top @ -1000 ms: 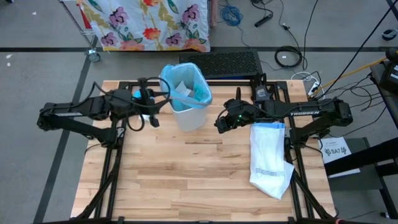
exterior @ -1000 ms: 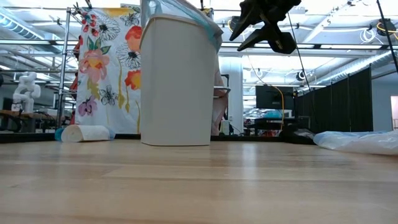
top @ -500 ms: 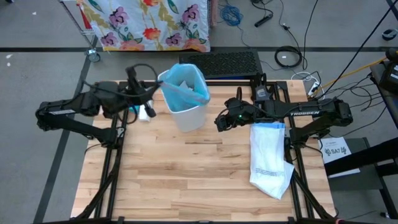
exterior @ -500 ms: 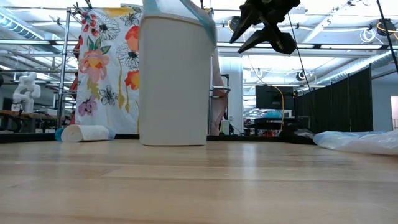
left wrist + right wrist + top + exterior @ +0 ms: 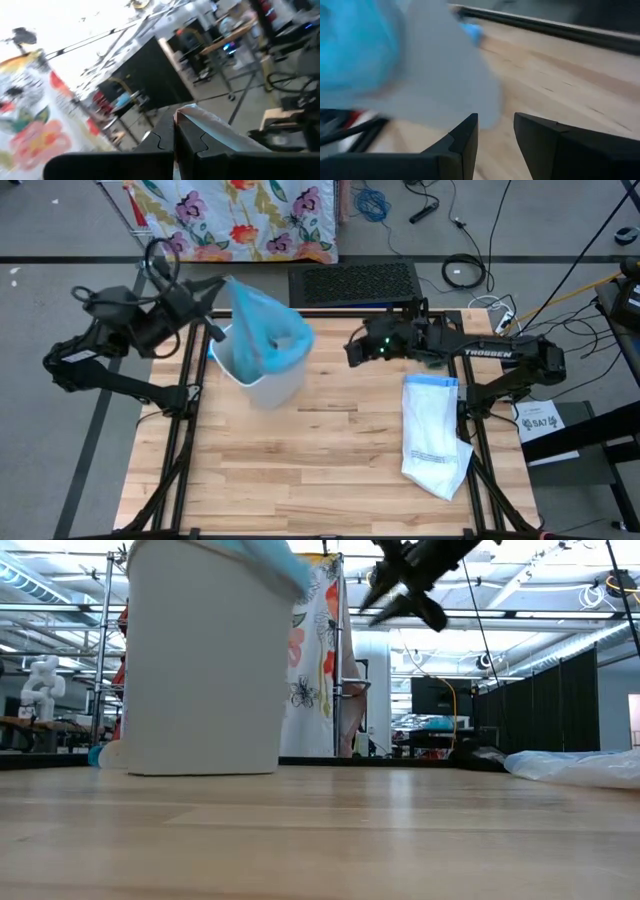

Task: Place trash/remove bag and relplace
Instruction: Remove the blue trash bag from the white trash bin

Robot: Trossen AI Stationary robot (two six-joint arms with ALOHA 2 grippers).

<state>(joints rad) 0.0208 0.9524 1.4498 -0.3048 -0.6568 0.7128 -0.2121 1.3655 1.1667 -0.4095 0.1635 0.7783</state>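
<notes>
The light-blue bag [image 5: 262, 330] is drawn up out of the white bin [image 5: 262, 380], which stands on the table's far left part. Its rim rises to a peak at my left gripper [image 5: 218, 286], shut on it above the bin's left side. Pale trash [image 5: 283, 340] shows dimly inside the bag. In the low view the bin [image 5: 200, 660] fills the left, with blue bag [image 5: 272, 562] over its top. My right gripper [image 5: 353, 353] hangs open to the right of the bin, touching nothing. The white replacement bag [image 5: 432, 435] lies flat at the table's right. My left gripper pinches the bag's rim [image 5: 207, 125] between its two shut fingers [image 5: 172, 142]. It comes at it about level from the table's left side. The plastic runs taut from the fingers down into the bin, where the rest of the bag sits.
A flowered cloth [image 5: 240, 215] hangs on a rack beyond the far edge, and a black mat [image 5: 352, 282] lies behind the table. Cables run over the floor at the back right. Bare wood [image 5: 320, 470] spreads across the table's near half.
My left gripper has shut on the bag's rim, then risen and drawn back toward the table's left. The bag has been pulled up into a taut peak, and the bin has slid toward the table's left. My right gripper has swung a little toward the far edge.
</notes>
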